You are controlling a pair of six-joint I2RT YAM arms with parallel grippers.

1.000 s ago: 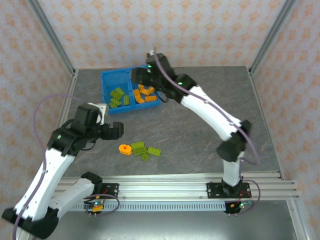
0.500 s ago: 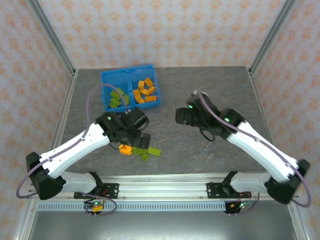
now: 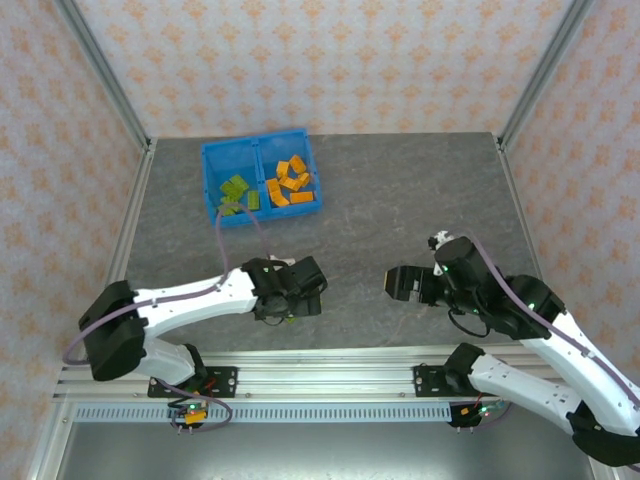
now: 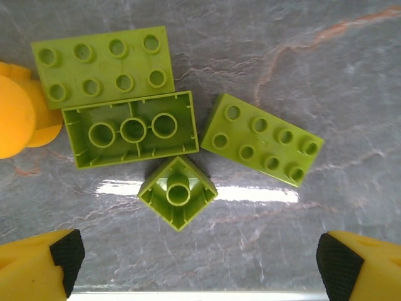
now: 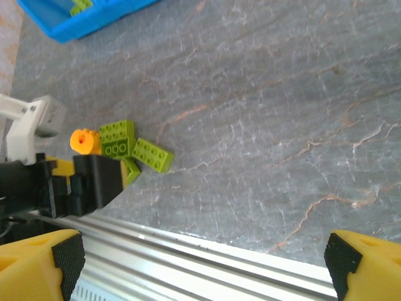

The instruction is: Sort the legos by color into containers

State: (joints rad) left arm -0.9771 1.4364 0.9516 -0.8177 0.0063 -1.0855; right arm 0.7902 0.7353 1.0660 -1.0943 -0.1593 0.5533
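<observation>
Left jaws spread above green legos (image 4: 131, 128), near front rail (image 5: 188, 258), open table (image 5: 282, 113) beyond

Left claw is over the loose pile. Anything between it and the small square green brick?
Nothing visible: only bare table lies between the open left claw and the small green brick. A long upturned green brick sits close at its far corner.
</observation>
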